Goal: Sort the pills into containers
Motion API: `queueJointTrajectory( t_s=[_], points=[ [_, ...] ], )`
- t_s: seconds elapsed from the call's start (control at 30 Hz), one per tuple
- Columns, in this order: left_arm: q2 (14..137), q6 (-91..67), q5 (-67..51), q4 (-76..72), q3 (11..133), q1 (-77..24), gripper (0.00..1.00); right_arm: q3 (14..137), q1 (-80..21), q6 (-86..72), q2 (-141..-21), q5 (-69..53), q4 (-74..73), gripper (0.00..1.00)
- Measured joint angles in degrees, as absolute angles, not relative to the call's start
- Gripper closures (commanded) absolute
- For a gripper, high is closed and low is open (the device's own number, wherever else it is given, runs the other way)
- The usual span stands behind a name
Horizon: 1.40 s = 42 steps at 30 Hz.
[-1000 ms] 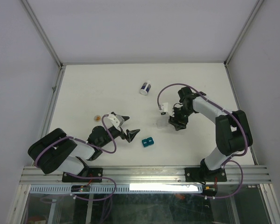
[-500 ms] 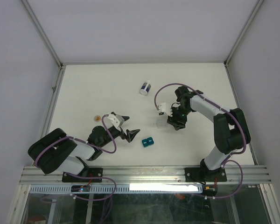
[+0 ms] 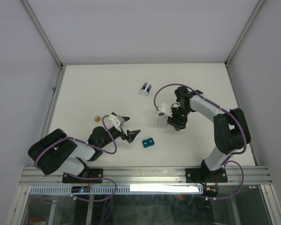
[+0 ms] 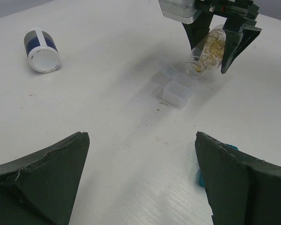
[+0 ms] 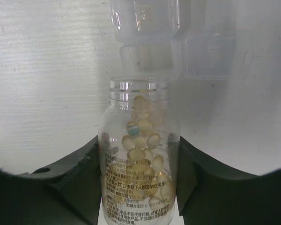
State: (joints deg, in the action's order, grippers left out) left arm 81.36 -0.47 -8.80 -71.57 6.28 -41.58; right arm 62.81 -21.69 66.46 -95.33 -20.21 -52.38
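Clear pill bottle [image 5: 139, 154] in right pincer [image 5: 139, 140], containers [image 5: 150, 28] apparently beside

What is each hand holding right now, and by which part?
Right hand clamps the clear pill bottle around its body, below the open neck. Left hand holds nothing.

1. The white table [image 3: 98, 84] is flat and matt, with metal rails along its edges.
2. A white jar [image 3: 146, 88] with a dark-blue band lies on its side toward the far middle.
3. A cluster of clear containers [image 4: 177, 91] sits right of centre, touching one another.
4. A teal block [image 3: 147, 142] lies near the front edge.
5. A tiny clear cup [image 3: 98, 119] holding orange pills [image 3: 98, 118] stands well to the left.
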Motion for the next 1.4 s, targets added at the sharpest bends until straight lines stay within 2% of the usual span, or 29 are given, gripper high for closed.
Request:
queueJointTrajectory(
  t_s=[1.4],
  points=[
    [81.36, -0.45, -8.82, -71.57, 6.31, -41.58, 0.01, 63.55, -22.96, 64.29, -95.31, -17.34, -51.77, 1.0]
  ],
)
